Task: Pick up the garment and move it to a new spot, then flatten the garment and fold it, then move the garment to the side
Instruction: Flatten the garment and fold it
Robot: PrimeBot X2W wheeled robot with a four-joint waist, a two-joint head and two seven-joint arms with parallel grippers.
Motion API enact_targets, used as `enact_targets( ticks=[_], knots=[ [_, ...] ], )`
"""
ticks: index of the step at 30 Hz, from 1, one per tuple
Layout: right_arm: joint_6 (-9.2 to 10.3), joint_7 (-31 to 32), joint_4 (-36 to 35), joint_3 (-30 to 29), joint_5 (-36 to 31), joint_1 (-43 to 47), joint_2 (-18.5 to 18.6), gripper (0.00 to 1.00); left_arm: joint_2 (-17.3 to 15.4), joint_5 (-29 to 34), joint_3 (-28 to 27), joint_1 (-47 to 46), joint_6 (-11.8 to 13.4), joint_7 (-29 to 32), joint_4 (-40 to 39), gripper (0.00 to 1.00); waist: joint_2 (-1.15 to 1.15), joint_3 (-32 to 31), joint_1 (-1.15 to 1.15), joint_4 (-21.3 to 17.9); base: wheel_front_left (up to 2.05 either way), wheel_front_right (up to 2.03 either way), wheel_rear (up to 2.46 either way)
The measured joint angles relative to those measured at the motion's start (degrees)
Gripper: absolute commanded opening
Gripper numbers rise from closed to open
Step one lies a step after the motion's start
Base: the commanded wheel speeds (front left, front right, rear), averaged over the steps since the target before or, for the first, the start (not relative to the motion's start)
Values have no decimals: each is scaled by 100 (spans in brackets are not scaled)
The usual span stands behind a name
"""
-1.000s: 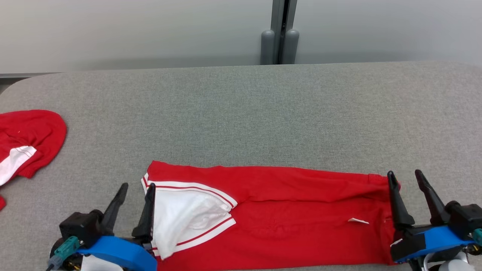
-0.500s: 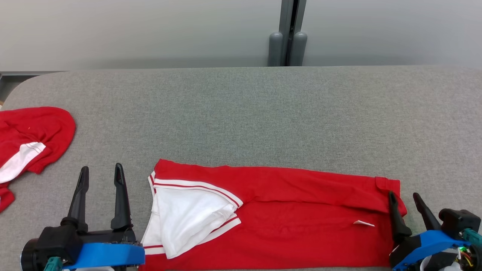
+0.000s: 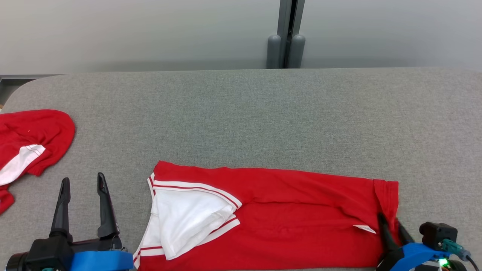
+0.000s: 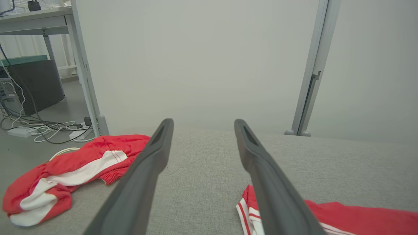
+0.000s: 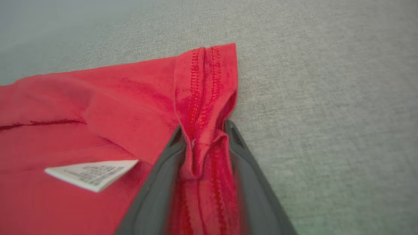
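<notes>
While the right gripper (image 5: 204, 129) seems to pinch the garment's (image 3: 293, 203) hem, the left gripper (image 3: 83, 178) stands spread; fold leftward next.

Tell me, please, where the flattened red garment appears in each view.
Head view: the flattened red garment lies along the bottom, centre to right.
Left wrist view: its striped end shows bottom right.
Right wrist view: its hem is centre-left, between the fingers of the right gripper.
Shared landmark: the grey table.

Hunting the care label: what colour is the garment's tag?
Tag: white, grey print; right wrist view.
</notes>
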State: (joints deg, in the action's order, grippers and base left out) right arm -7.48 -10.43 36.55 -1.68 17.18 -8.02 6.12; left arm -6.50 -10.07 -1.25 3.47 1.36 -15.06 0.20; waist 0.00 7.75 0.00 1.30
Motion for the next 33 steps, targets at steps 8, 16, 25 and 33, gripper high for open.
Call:
enact_targets(
  ticks=[8, 16, 25, 33],
  knots=[
    [-3, -210, -40, 32, 168, -37, 45, 0, 176, 386, -224, 50, -140, 0, 29, 100, 0, -19, 0, -51, 0, 0, 0],
    [-3, -212, 172, -842, 310, -268, 1032, 0, 269, 523, -398, 90, -230, 0, 92, 100, 0, -58, 0, -103, 0, 0, 0],
    [-2, 159, -305, -814, 245, -316, 1367, 0, 318, 564, -516, 112, -293, 0, 159, 100, 0, -86, 0, -161, 0, 0, 0],
    [-2, 533, -1337, -375, 573, 63, 676, 0, 341, 564, -493, 136, -349, 0, 252, 100, 0, -137, 0, -174, 0, 0, 0]
  ],
)
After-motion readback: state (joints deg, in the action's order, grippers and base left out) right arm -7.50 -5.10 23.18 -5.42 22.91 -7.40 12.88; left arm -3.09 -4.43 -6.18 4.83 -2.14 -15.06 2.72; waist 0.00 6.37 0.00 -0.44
